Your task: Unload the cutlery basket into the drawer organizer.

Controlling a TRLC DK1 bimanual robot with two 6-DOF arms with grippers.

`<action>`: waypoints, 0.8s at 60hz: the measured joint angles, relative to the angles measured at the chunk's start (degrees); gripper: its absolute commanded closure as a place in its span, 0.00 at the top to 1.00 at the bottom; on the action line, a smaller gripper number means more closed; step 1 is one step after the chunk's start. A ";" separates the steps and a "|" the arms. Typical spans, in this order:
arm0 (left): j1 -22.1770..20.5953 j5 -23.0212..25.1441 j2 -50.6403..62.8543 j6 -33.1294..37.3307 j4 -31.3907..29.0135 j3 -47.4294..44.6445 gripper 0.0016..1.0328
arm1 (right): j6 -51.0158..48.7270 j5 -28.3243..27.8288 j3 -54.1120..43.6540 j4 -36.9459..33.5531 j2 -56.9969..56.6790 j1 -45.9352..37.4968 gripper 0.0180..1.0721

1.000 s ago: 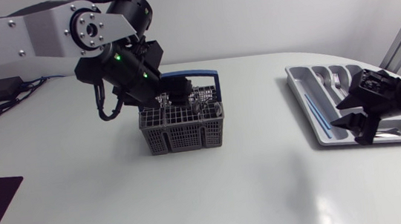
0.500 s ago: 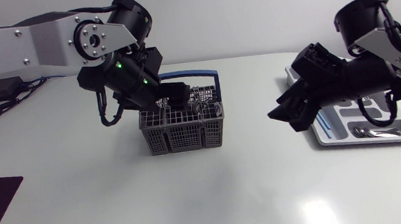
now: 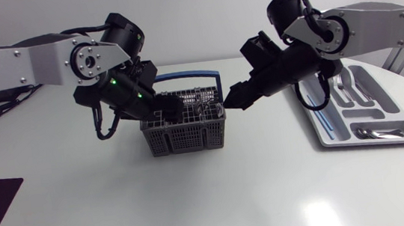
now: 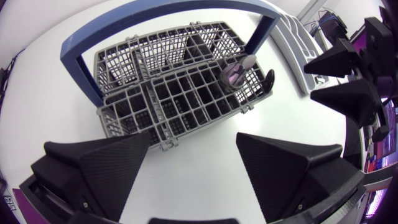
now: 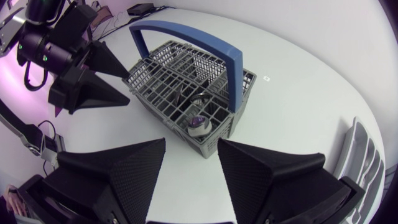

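The left gripper and right gripper are hovering at the cutlery basket, fingers spread wide and holding nothing; its blue handle is arching across the compartments.

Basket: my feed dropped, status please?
Left gripper open, right gripper open, both empty, either side of basket. Cutlery inside it. Nothing in the way.
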 measured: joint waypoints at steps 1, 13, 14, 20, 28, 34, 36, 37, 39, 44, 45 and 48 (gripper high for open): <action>0.04 0.28 -0.24 0.33 0.11 -0.31 0.94 | 0.35 0.02 0.39 0.04 0.35 0.22 0.60; 0.61 3.91 -3.96 3.15 1.42 -2.99 0.94 | 3.93 -0.20 4.11 0.24 4.46 3.28 0.59; 0.61 4.02 -4.22 3.45 1.51 -3.21 0.94 | 4.20 -0.20 4.31 0.33 4.74 3.50 0.59; 0.79 4.96 -5.81 4.52 2.16 -4.15 0.94 | 5.09 -0.17 5.44 0.92 6.54 4.37 0.58; 1.27 5.62 -6.54 5.49 2.84 -4.48 0.94 | 6.38 -0.17 7.30 0.96 8.11 4.76 0.55; 1.49 5.62 -6.75 5.49 3.56 -4.85 0.94 | 7.48 -0.13 9.42 1.03 9.31 4.92 0.50; 1.53 5.62 -6.75 5.49 3.61 -4.98 0.94 | 7.65 -0.15 10.29 1.03 9.92 5.01 0.48; 1.53 5.64 -6.75 5.51 3.61 -5.01 0.94 | 7.74 -0.15 10.71 1.01 10.16 5.07 0.48; 1.55 5.86 -6.78 5.53 3.65 -5.14 0.94 | 8.11 -0.13 11.54 1.01 10.82 5.35 0.48; 1.81 6.51 -6.78 5.75 3.67 -5.38 0.94 | 8.96 0.39 12.90 0.94 12.00 5.90 0.48; 1.81 6.67 -6.78 5.75 3.67 -5.42 0.94 | 9.14 0.52 13.05 0.94 12.17 6.01 0.48; 2.19 7.02 -6.80 5.97 3.67 -5.46 0.94 | 9.16 0.70 13.46 0.92 12.81 6.16 0.46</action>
